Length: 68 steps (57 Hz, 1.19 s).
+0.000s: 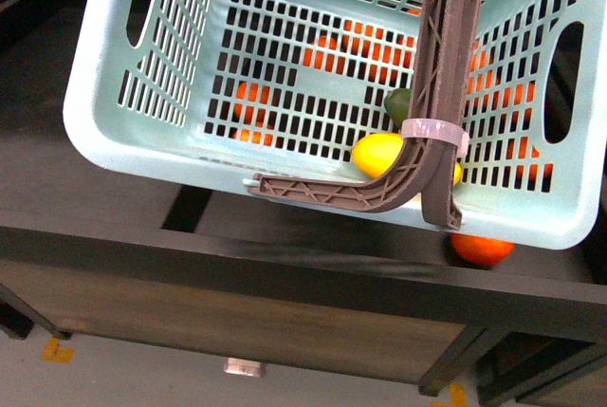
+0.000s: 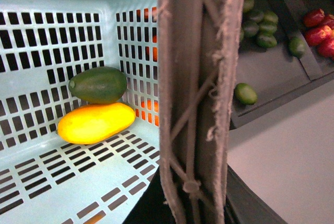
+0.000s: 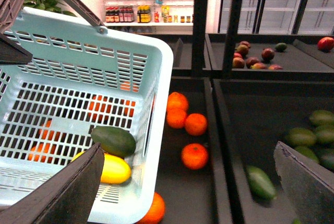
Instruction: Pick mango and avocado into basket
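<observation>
The light teal basket [image 1: 142,141] hangs tilted above the dark shelf in the front view. Its brown handle [image 1: 446,75] runs up out of frame. The yellow mango [image 1: 377,153] and the dark green avocado [image 1: 398,101] lie together in its low corner. In the left wrist view the avocado [image 2: 98,84] rests beside the mango [image 2: 95,122] on the basket floor [image 2: 62,182], and my left gripper [image 2: 190,203] is shut on the handle [image 2: 198,78]. In the right wrist view my right gripper [image 3: 190,192] is open and empty beside the basket [image 3: 151,130], with the avocado [image 3: 113,140] and mango [image 3: 114,168] inside.
Several oranges [image 3: 195,156] lie in the dark bin under and beside the basket, one at the shelf's front [image 1: 481,249]. Green fruits [image 3: 259,181] fill the neighbouring bin. Red fruits [image 2: 318,33] lie further off. Store shelves stand behind.
</observation>
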Motion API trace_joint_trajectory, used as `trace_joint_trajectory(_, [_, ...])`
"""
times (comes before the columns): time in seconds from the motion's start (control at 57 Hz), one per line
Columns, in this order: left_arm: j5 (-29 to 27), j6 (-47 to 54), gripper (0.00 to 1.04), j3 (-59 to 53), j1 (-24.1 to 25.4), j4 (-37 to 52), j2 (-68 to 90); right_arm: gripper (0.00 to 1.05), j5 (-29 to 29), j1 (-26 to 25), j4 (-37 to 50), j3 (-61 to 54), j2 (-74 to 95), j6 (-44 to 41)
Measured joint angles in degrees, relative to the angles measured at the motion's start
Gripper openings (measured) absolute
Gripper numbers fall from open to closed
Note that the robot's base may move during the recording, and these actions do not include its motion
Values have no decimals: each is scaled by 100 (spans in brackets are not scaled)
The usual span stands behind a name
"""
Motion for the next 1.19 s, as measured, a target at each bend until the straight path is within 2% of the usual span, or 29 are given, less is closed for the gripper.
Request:
trace_joint_trajectory(0.684, [-7, 20, 8, 2, -2, -2, -2, 97, -17, -11, 0, -2, 0, -9])
trace_joint_trajectory(0.929, [-190, 24, 8, 2, 105, -2, -2, 97, -31, -17, 0, -2, 0, -7])
trace_joint_trajectory(1.192, [-15, 17, 8, 2, 42, -2, -2, 97, -15, -17, 0, -2, 0, -7])
